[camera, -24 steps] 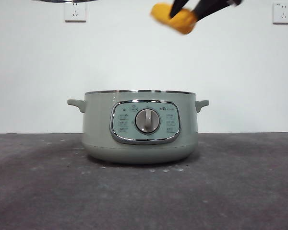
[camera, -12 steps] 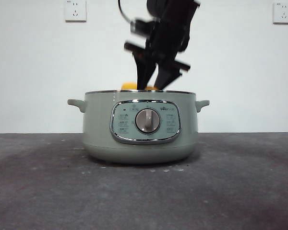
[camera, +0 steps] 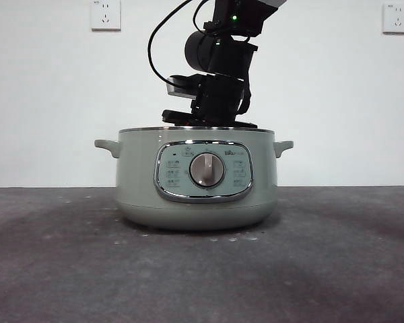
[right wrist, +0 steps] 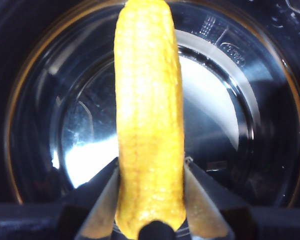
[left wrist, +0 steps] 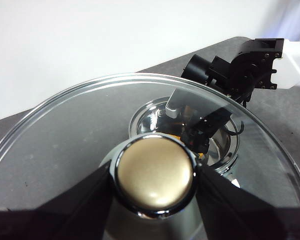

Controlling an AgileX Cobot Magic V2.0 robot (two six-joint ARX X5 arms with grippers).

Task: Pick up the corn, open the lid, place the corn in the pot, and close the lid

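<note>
Centre of the scene, on a dark grey tabletop (camera: 67,269): a wide, round, pale sage-green electric pot (camera: 196,183) with small side handles and a chrome-framed panel with a silver dial, open at the top, shiny steel bowl inside. Behind it, a white wall with two sockets high up.

Held well above the pot and off to one side, out of the front view: the round, shallow-domed clear glass lid (left wrist: 65,135) with chrome rim, gripped at its rounded knob (left wrist: 155,172), which looks brassy in this light. Left gripper (left wrist: 155,200) clenched on that knob, a black jaw pressed to each side. Pot mouth and the other arm visible down through the glass.

Reaching down from above into the pot mouth: the right arm, big and dark, wrist just above the rim. Right gripper (right wrist: 151,197) clamped on the yellow-orange corn cob (right wrist: 149,115), jaws hugging the cob's near end, the free end pointing out over the middle of the bowl. Cob hidden behind the pot wall from the front. Contact with the bowl floor not clear from here.

Risks, as a judgement: a release from too high, with the cob bouncing or rolling against the steel wall; a jaw or cable catching the rim on withdrawal; the lid brought back down before the right arm clears, striking it; a tilted lid slipping round the smooth knob and seating crooked on the rim.
</note>
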